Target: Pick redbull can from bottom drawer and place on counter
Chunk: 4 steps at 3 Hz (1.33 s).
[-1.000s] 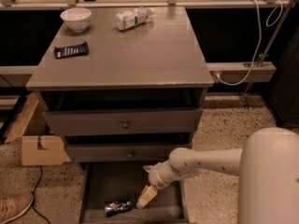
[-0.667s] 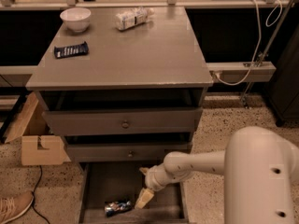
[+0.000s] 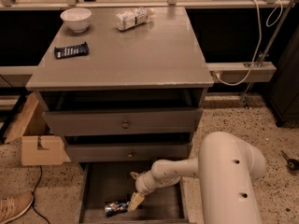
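1. From where I stand, the robot's white arm [image 3: 170, 169] reaches left from its bulky body [image 3: 229, 181] and dips into the pulled-out bottom drawer [image 3: 100, 185], and the jaws hang low over the drawer's dark floor, near its front.
2. The jaws stand wide: one long pale finger [image 3: 136, 201] slants down and to the left, while the other pale tip shows well apart from it, farther back in the drawer. Nothing is held between them.
3. The redbull can [image 3: 116, 207] lies on its side on the drawer floor, just to the left of the lower fingertip. The tip is right at the can's near end, and I cannot tell whether they touch.
4. Directly above the jaws sits the middle drawer [image 3: 128, 152], slightly open, and above that the top drawer [image 3: 124, 122], also out a little, each with a round knob.
5. Far above the jaws is the bench [image 3: 140, 55], the grey top of the cabinet with its worn pale front edge.
6. On the bench, up and to the left of the jaws, lies a dark-blue snack packet [image 3: 71, 50]. Beyond it a white bowl [image 3: 75, 18] stands at the back left corner.
7. A white plastic bottle [image 3: 133, 17] lies on its side at the back of the bench, almost straight above the jaws.
8. Down on the speckled floor, well to the left of the jaws, a cardboard box [image 3: 39, 148] leans by the cabinet, and a shoe [image 3: 14, 206] shows at the lower left.
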{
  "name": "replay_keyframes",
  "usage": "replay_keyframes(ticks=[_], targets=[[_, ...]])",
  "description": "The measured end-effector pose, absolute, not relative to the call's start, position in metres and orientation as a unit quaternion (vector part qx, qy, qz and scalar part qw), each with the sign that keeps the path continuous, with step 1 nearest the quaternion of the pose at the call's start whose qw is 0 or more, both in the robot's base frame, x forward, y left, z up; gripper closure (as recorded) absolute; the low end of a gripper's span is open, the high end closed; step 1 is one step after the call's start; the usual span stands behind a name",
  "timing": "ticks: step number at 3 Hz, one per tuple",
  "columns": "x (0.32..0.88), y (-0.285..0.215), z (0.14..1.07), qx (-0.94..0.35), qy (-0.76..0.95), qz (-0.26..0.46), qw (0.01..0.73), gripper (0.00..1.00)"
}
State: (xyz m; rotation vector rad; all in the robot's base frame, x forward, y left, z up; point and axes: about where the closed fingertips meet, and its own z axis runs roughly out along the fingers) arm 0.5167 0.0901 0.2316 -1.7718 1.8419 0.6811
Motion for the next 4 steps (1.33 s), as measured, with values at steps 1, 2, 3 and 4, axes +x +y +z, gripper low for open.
replay_keyframes(ticks=[1, 2, 3, 4], targets=[[0.521, 0.112, 0.198, -0.667, 0.66, 0.239, 0.251, 0.0], [0.521, 0.139, 0.162, -0.685, 0.65, 0.224, 0.24, 0.0], [0.517, 0.155, 0.14, -0.694, 0.647, 0.218, 0.227, 0.0], [0.513, 0.164, 0.12, -0.7, 0.648, 0.211, 0.214, 0.18]])
